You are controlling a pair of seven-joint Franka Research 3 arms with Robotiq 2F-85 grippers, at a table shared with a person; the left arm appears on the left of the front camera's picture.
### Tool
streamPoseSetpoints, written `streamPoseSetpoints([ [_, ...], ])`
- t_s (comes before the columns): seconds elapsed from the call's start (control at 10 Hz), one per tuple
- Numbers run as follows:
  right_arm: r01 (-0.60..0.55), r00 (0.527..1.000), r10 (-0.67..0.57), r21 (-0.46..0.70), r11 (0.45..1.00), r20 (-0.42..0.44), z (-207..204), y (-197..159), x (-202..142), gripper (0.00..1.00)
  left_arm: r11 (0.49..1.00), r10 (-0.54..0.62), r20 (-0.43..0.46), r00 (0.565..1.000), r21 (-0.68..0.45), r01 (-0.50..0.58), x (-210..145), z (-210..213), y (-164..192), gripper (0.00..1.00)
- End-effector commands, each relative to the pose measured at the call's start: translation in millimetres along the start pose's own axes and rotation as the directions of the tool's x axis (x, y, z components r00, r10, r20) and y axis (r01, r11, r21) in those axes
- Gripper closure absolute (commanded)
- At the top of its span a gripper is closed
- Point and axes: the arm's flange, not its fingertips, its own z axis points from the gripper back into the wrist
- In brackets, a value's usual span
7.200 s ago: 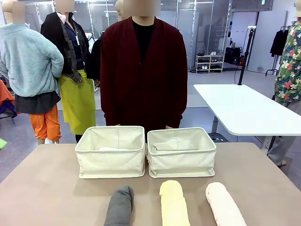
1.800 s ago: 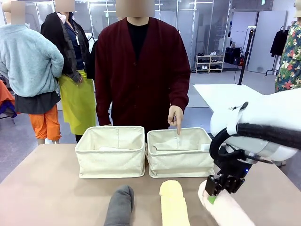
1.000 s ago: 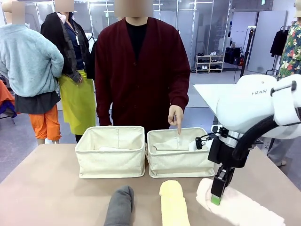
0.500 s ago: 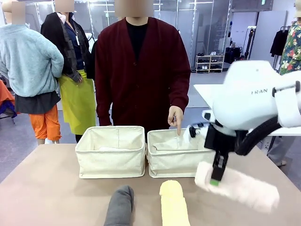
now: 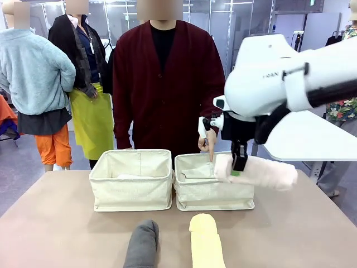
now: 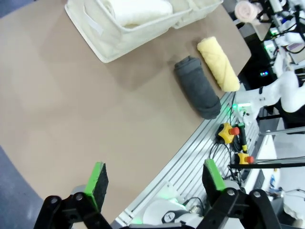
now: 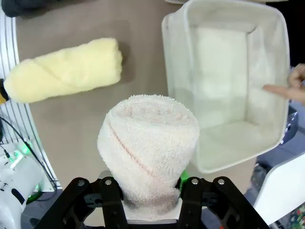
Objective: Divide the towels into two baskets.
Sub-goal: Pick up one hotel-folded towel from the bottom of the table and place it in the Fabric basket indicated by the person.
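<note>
Towels: four. One pink towel (image 5: 262, 173), one yellow towel (image 5: 206, 241), one dark grey towel (image 5: 141, 244), one white towel (image 6: 138, 8). Two lie on table (image 5: 56, 223), one in basket, one aloft.
Baskets: two. Left basket (image 5: 131, 192), right basket (image 5: 215, 195).
Grippers: two. Left gripper (image 6: 155, 179), right gripper (image 5: 238, 167).
One person (image 5: 167, 84) at far side.

Tan table (image 5: 50, 223), 2 cream baskets (image 5: 132, 194) (image 5: 215, 194) side by side, dark grey towel (image 5: 142, 245) and pale yellow towel (image 5: 206, 243) in front

Right gripper (image 5: 239, 169) holds pink towel (image 5: 269, 175) aloft beside basket (image 5: 215, 195)
</note>
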Motion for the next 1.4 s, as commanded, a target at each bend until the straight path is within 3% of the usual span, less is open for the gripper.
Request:
streamPoseSetpoints([
  [0.0, -0.067, 0.997, 0.068, 0.036, 0.997, -0.023, 0, -27, 35, 0.63, 1.000, 0.001, 0.002, 1.000, 0.011, -0.001, -2, 0, -2, 0.00],
  [0.2, -0.089, 0.992, 0.095, 0.072, 0.993, -0.081, -17, -58, 62, 0.63, 1.000, 0.001, 0.002, 1.000, 0.011, -0.001, -2, 0, -2, 0.00],
  [0.5, -0.153, 0.980, 0.156, 0.035, 0.988, -0.123, -55, -116, 88, 0.63, 1.000, 0.001, 0.002, 1.000, 0.011, -0.001, -2, 0, -2, 0.00],
  [1.0, -0.107, 0.989, 0.115, 0.086, 0.991, -0.095, -101, -164, 89, 0.63, 1.000, 0.001, 0.002, 1.000, 0.011, -0.001, -2, 0, -2, 0.00],
  [1.3, -0.104, 0.985, 0.118, 0.112, 0.988, -0.127, -116, -165, 85, 0.23, 1.000, 0.001, 0.002, 1.000, 0.011, -0.001, -2, 0, -2, 0.00],
])
